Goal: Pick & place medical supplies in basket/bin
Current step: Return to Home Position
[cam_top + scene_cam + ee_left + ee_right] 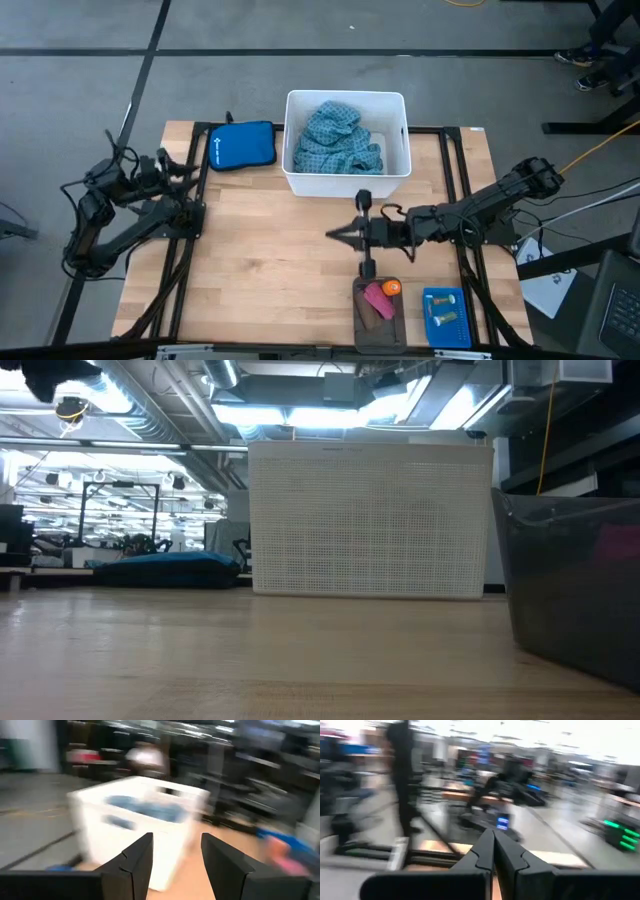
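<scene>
The teal-blue dotted cloth (338, 140) lies bunched inside the white tub (296, 178), which stands at the table's far middle; the left wrist view shows the tub (95, 815) with the cloth (150, 810) in it. A pink piece (377, 301) and an orange piece (391, 288) lie in the dark-grey tray (378, 330) at the near edge. Tan pieces (445, 318) sit in the small blue basket (428, 332) beside it. My right gripper (335, 234) (493, 845) is shut and empty, level over the table's middle, pointing left. My left gripper (177, 855) is open and is moving at the left edge (178, 168).
A royal-blue zip pouch (241, 146) lies left of the tub, also in the low view (165, 568). The low view shows the tub's wall (370, 520) and the tray's side (575, 590). Bare wood (260, 260) spreads between the arms. A person (145, 755) stands beyond the table.
</scene>
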{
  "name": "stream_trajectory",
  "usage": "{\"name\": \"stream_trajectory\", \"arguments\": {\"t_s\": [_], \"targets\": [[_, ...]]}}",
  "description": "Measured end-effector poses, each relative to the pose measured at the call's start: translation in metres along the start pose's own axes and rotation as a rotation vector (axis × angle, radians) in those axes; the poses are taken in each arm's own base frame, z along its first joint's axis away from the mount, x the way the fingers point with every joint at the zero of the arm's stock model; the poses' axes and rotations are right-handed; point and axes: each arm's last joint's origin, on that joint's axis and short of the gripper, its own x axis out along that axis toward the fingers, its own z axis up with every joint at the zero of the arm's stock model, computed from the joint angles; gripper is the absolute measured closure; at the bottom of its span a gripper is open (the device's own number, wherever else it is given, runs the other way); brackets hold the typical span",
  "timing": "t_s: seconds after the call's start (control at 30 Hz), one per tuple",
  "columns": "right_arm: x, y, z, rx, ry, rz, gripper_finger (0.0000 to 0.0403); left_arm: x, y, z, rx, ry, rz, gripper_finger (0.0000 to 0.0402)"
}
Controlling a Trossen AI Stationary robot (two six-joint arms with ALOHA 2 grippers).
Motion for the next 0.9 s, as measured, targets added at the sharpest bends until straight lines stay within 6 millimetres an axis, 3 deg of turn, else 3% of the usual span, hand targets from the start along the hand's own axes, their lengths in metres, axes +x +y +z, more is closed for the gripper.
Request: {"name": "stream_trajectory", "arguments": {"t_s": [0.13, 0.2, 0.43, 0.6, 0.9], "targets": [[-0.003, 0.001, 0.006, 0.001, -0.035, 0.152, 0.0394, -0.002, -0.01, -0.002, 0.092, 0.03, -0.351, 0.0238], [-0.005, 0.0, 0.008, 0.008, -0.029, 0.16, 0.0394, -0.003, -0.012, -0.001, 0.099, 0.022, -0.412, 0.0238], [-0.012, -0.004, 0.003, 0.026, 0.102, 0.092, 0.0394, -0.005, -0.012, 0.003, 0.122, -0.035, -0.398, 0.0238], [-0.023, -0.008, -0.003, 0.025, 0.102, 0.084, 0.0394, -0.004, -0.009, 0.004, 0.16, -0.057, -0.27, 0.0238], [-0.093, -0.029, -0.053, 0.075, -0.1, 0.057, 0.0394, -0.003, -0.007, 0.009, 0.185, -0.109, -0.191, 0.0238]]}}
